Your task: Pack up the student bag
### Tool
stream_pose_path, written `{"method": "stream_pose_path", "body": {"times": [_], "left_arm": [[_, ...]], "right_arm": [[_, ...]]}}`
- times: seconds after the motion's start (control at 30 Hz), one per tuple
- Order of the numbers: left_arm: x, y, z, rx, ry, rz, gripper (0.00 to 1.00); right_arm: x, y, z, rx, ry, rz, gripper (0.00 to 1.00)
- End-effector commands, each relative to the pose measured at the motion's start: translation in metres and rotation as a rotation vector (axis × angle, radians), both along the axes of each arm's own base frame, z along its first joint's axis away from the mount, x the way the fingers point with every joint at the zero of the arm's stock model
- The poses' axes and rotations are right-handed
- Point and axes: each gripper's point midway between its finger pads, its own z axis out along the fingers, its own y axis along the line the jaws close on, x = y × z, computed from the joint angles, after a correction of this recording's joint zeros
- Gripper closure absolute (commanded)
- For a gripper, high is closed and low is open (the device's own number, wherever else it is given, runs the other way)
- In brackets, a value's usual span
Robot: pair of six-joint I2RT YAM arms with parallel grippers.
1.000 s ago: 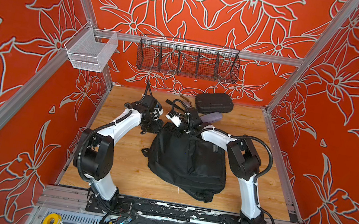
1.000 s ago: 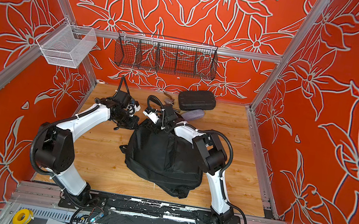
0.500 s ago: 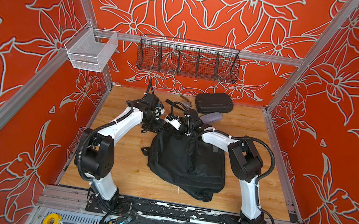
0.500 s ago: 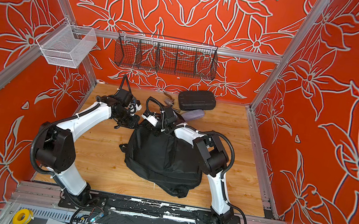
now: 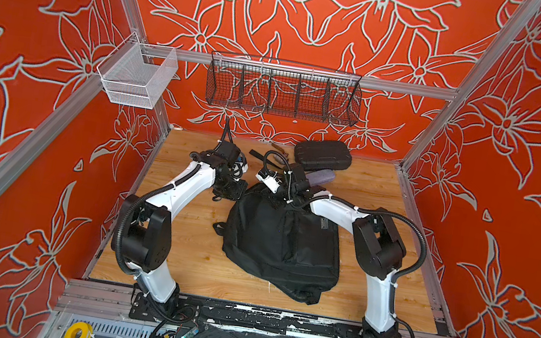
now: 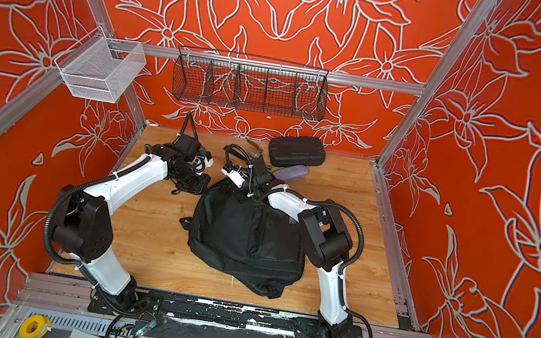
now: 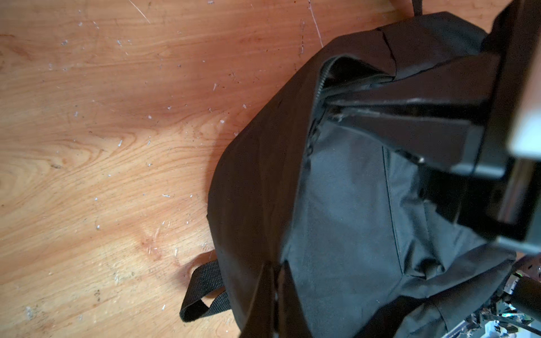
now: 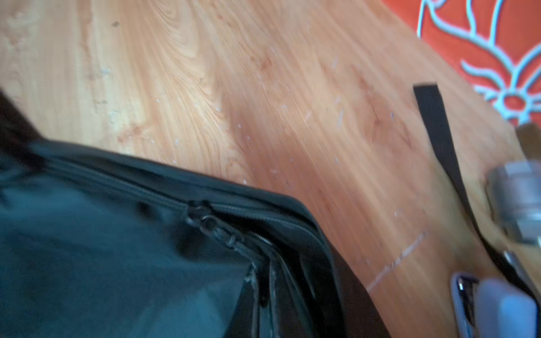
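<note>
The bag (image 5: pixel 282 245) lies flat mid-tabletop (image 5: pixel 183 248). The left hand (image 7: pixel 326 108) is closed, pinching the bag's zipper edge. The right hand (image 5: pixel 278 193), at the bag's top, is closed too; its hold is unclear.

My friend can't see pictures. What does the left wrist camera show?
A black student bag lies on a wooden floor, its zipper partly open. The left tool, shut, pinches the zipper's edge, and a strap loop rests on the wood.
</note>
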Motion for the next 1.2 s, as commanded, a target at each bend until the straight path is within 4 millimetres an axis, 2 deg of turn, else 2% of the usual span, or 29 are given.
{"method": "stream_pose_path", "body": {"times": [0.0,0.5,0.7,0.93,1.17], "left_arm": [[-0.011,0.008,0.012,0.033,-0.016,0.001,1.00],[0.002,0.035,0.014,0.038,-0.069,0.144,1.00],[-0.002,0.048,0.008,0.062,-0.089,0.210,1.00],[-0.002,0.050,0.006,0.028,-0.093,0.243,1.00],[-0.007,0.070,0.004,0.015,-0.090,0.331,1.00]], "right_arm": [[0.013,-0.020,-0.004,-0.048,0.068,-0.103,1.00],[-0.002,-0.037,-0.001,-0.055,0.202,-0.176,1.00],[-0.008,-0.038,0.000,-0.038,0.241,-0.197,1.00],[-0.011,-0.040,0.007,-0.020,0.278,-0.230,1.00],[-0.017,-0.065,-0.002,-0.036,0.348,-0.339,1.00]]}}
